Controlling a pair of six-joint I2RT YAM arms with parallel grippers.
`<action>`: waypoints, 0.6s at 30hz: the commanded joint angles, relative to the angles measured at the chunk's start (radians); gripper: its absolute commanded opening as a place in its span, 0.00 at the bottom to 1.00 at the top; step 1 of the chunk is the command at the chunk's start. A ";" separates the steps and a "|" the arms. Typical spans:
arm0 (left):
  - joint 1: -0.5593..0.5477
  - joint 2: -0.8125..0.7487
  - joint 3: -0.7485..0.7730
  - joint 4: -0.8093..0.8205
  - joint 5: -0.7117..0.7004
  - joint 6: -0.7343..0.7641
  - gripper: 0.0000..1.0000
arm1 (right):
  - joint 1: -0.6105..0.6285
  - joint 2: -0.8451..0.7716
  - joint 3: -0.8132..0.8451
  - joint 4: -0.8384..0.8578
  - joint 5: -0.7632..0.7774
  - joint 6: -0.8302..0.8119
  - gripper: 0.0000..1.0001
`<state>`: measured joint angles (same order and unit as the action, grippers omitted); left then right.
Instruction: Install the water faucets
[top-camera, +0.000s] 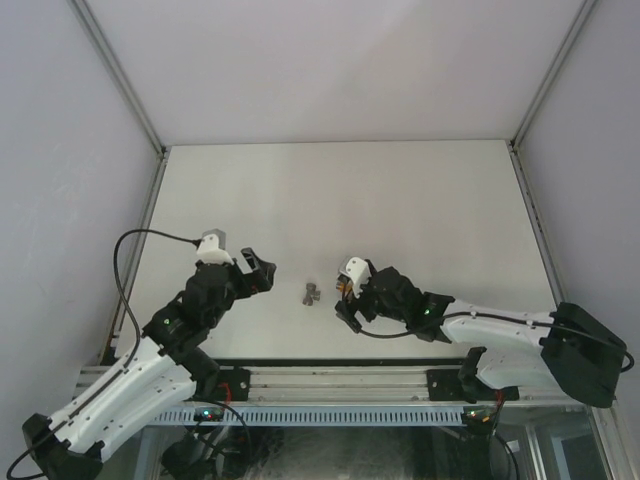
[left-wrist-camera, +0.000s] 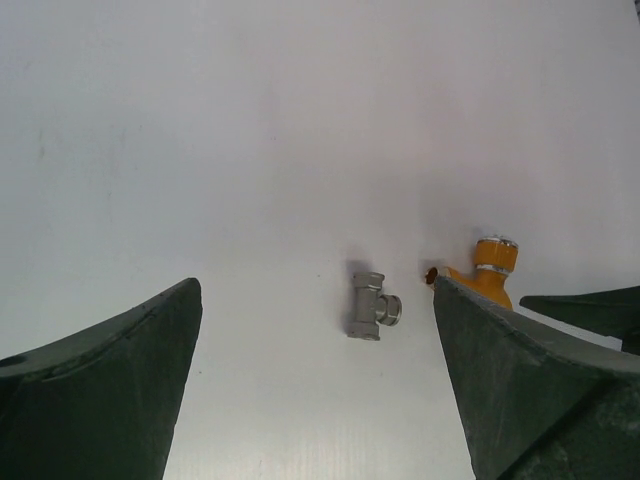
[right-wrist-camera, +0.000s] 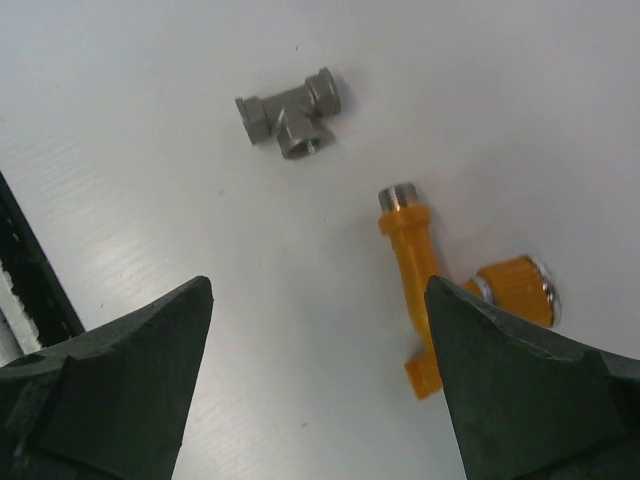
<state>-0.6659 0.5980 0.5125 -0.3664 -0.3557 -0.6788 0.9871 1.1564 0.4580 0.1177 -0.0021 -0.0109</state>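
Flanking the grey tee fitting (right-wrist-camera: 290, 112)

Left tool (left-wrist-camera: 315, 283) gapes empty to its left. Right tool (right-wrist-camera: 318, 284), jaws spread and empty, sits to its right. Orange tap (right-wrist-camera: 412, 262) lies just right of the fitting, not touching, on the white worktop (top-camera: 400, 200).

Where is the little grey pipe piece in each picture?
Top external: the grey fitting sits a bit below the middle.
Left wrist: just right of the middle.
Right wrist: near the top, left of the middle.
Shared landmark: the orange tap lies beside it in both wrist views.
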 joint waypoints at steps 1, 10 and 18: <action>0.006 -0.059 -0.044 -0.036 -0.053 -0.044 1.00 | 0.010 0.081 0.064 0.167 -0.061 -0.106 0.86; 0.008 -0.078 -0.058 -0.050 -0.036 -0.055 1.00 | 0.011 0.241 0.133 0.231 -0.133 -0.165 0.83; 0.009 -0.047 -0.019 -0.090 -0.030 -0.021 1.00 | -0.021 0.408 0.236 0.227 -0.181 -0.168 0.72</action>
<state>-0.6643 0.5404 0.4541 -0.4484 -0.3748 -0.7219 0.9855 1.5204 0.6312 0.2901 -0.1349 -0.1703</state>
